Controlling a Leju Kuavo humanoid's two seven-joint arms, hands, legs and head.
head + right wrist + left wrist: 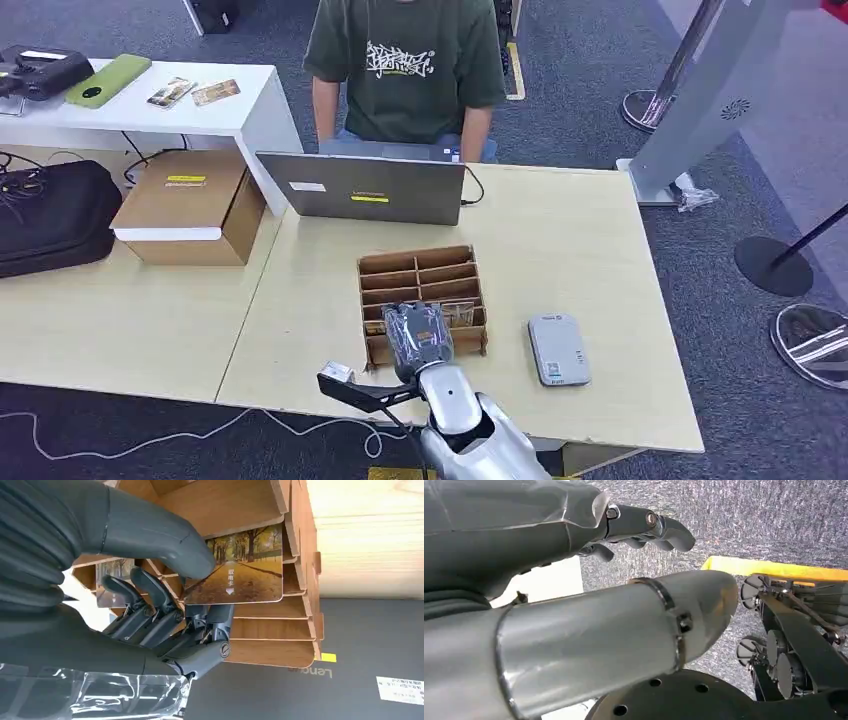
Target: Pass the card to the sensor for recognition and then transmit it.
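pinching card (240,575) in wooden rack (422,300), right robot hand (150,605); laptop (368,188) behind, sensor (558,349) beside.

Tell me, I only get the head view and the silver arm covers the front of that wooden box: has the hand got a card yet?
Observer: Yes. In the right wrist view the thumb of the right hand presses a card with an autumn tree picture, still partly in the wooden organizer.
Operator: Any more cards in there?
Observer: One more card sits in a neighbouring slot.
Operator: Where is the other hand?
Observer: The left hand hangs over the grey carpet, fingers open, holding nothing.
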